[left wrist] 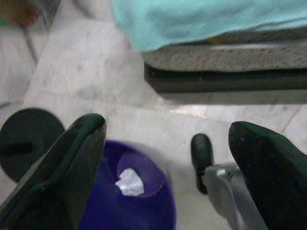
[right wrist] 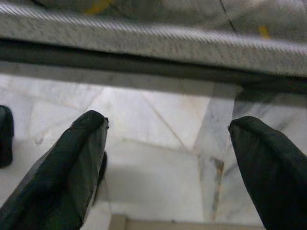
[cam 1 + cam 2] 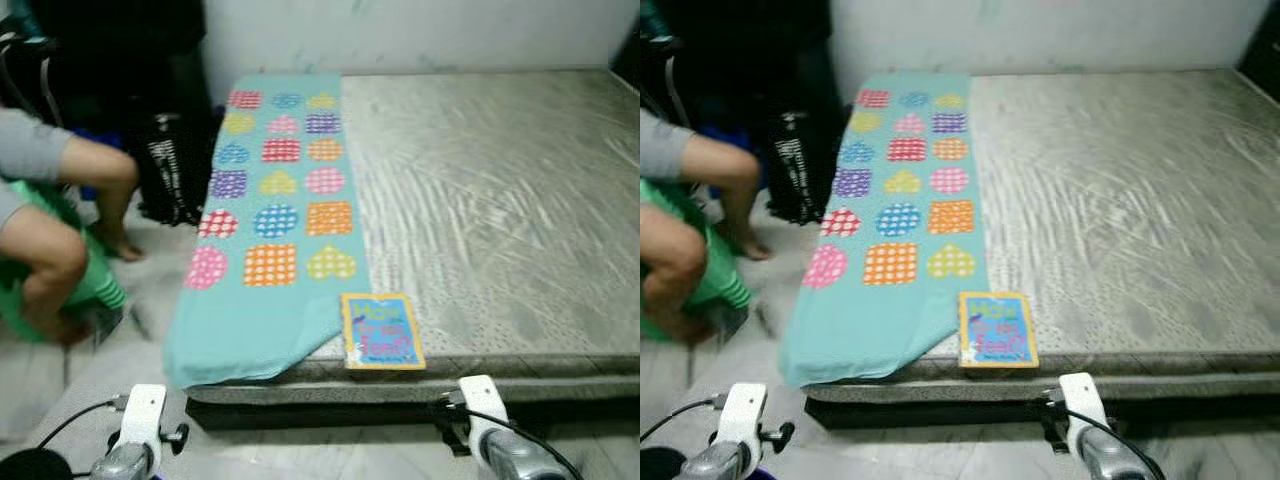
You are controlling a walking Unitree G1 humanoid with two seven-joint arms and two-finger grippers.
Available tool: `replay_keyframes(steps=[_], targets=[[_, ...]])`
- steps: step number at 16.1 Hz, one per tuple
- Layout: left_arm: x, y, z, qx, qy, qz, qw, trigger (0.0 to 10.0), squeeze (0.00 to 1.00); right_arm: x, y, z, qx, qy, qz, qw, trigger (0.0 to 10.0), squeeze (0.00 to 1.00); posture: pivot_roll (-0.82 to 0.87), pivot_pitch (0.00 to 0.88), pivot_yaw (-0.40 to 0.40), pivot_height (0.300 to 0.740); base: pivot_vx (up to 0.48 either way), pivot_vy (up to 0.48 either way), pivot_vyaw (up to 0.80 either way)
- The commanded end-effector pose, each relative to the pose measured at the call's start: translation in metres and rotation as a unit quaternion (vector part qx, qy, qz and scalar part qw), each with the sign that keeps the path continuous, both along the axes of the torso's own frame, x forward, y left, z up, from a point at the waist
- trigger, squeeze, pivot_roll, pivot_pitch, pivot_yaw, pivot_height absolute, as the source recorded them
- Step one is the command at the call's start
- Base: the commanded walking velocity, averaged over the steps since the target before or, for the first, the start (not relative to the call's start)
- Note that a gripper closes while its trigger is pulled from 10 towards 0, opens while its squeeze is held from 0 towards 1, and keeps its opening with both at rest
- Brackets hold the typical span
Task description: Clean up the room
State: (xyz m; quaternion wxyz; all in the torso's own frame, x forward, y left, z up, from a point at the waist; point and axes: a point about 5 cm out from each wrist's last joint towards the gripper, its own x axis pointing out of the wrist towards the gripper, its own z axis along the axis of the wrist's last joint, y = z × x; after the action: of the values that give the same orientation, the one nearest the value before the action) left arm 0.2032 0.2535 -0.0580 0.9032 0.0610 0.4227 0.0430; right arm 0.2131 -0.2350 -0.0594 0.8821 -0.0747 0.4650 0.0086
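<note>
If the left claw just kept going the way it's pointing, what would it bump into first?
Probably the round purple bin on the floor, which holds a crumpled white paper. The open left gripper points down at it, though depth is unclear.

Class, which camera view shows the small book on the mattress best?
The left eye view: the book lies face up at the mattress near edge, beside the teal blanket. The right eye view shows the same. In the wrist views I cannot make the book out.

Book cover lettering too blurred for reading
</note>
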Motion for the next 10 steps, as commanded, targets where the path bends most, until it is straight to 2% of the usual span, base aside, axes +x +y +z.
replay_keyframes(steps=[1, 2, 7, 10], targets=[[-0.0062, 0.0048, -0.0019, 0.004, 0.010, -0.002, 1.000, 10.0, 0.00, -0.0030, 0.0008, -0.0021, 0.004, 0.008, -0.001, 1.000, 4.3, 0.00, 0.01, 0.067, -0.008, 0.740, 0.000, 0.000, 0.00], [-0.0061, 0.0048, -0.0018, 0.004, 0.010, -0.003, 1.000, 10.0, 0.00, -0.0035, 0.0003, -0.0024, 0.001, 0.011, -0.005, 1.000, 10.0, 0.00, 0.01, 0.067, -0.008, 0.740, 0.000, 0.000, 0.00], [-0.0057, 0.0038, -0.0019, 0.002, 0.009, -0.004, 1.000, 10.0, 0.00, -0.0035, 0.0000, -0.0023, 0.000, 0.013, -0.002, 1.000, 10.0, 0.00, 0.01, 0.060, -0.011, 0.740, 0.000, 0.000, 0.00], [-0.0061, 0.0030, -0.0023, -0.004, 0.010, -0.006, 1.000, 10.0, 0.00, -0.0037, -0.0002, -0.0023, -0.001, 0.014, 0.001, 1.000, 10.0, 0.00, 0.01, 0.059, -0.012, 0.740, 0.280, 0.000, 0.00]])
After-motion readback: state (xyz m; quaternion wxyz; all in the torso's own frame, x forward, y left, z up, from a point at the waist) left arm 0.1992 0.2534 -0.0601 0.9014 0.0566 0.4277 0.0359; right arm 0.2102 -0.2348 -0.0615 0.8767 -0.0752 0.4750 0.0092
